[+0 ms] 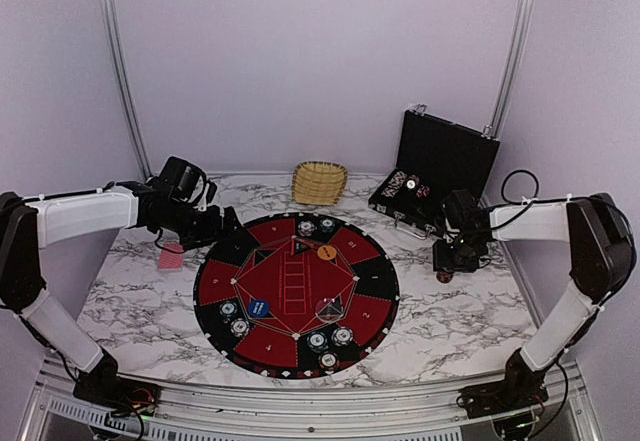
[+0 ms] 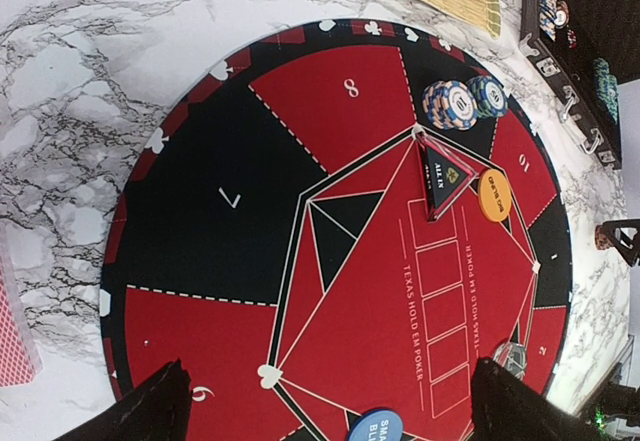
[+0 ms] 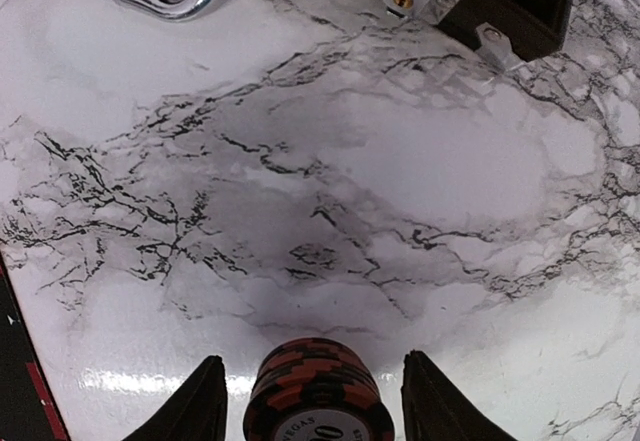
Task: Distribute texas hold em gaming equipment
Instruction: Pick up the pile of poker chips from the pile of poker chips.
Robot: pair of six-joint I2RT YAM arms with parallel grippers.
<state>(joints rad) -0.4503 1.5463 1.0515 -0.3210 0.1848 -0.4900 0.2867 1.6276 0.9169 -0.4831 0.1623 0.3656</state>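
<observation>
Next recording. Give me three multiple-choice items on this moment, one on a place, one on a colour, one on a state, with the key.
1. Relative to the round black-and-red numbered mat, where does the woven wicker basket stand?
A) on the mat's middle
B) beyond the mat, at the table's far edge
C) on the mat's near rim

2. What colour is the round button disc next to the triangular red-and-black marker?
A) orange
B) green
C) white

3. How is the black carrying case standing?
A) shut and latched
B) upside down
C) open, lid raised

Key: 1 B, the basket sits past the mat's far rim. 2 A, the disc shows orange in the left wrist view. 3 C, the lid stands up and poker chips show inside.
</observation>
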